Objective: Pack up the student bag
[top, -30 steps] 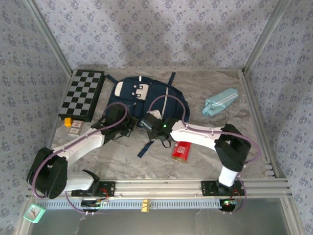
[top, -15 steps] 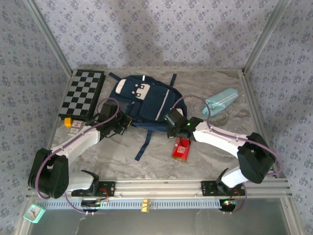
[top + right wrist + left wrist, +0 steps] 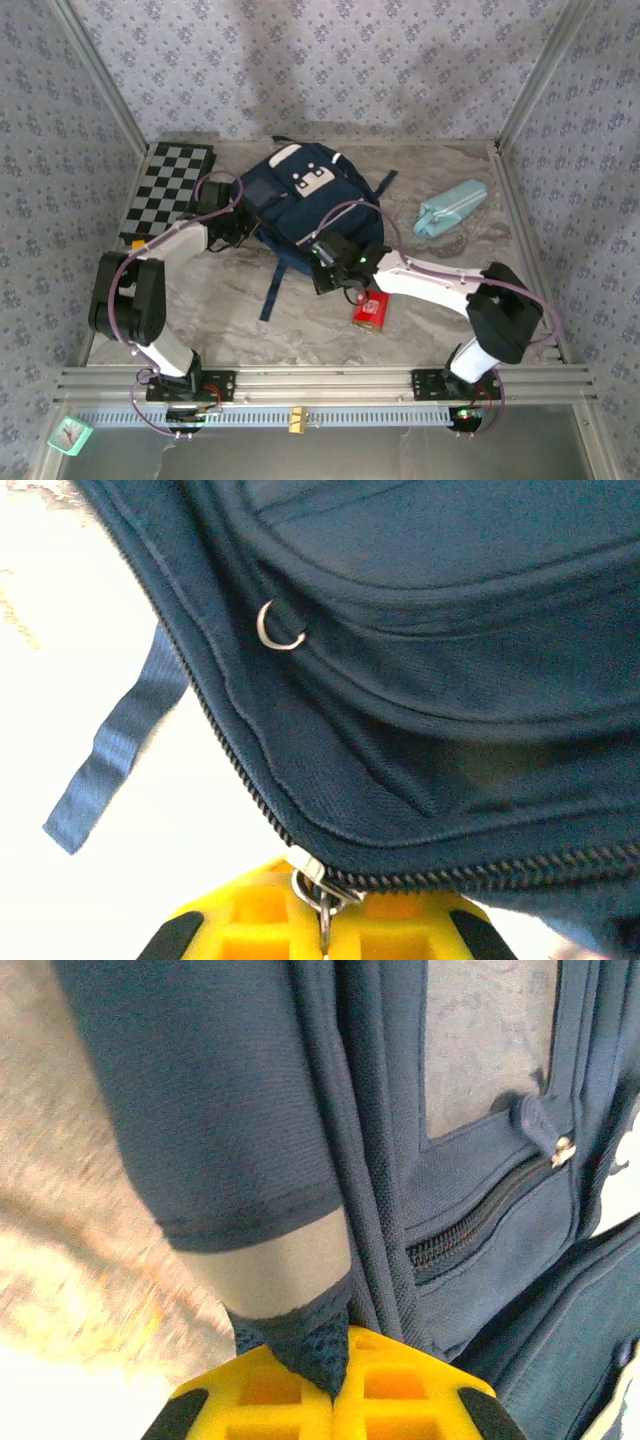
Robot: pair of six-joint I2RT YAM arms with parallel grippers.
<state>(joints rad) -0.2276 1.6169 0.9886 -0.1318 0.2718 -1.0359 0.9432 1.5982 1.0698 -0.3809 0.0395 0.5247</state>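
Now | left hand (image 3: 337,1365) pinches student bag (image 3: 300,205) mesh | right hand (image 3: 322,912) pinches zipper pull (image 3: 312,868)

There was one backpack (image 3: 300,195), and two grippers were at it: the left gripper (image 3: 246,228) and the right gripper (image 3: 326,266). One checkered board (image 3: 160,195) lay near the left gripper, on its left. One red packet (image 3: 371,309) lay just beside the right gripper. One light-blue pencil case (image 3: 450,207) lay well off to that gripper's right.
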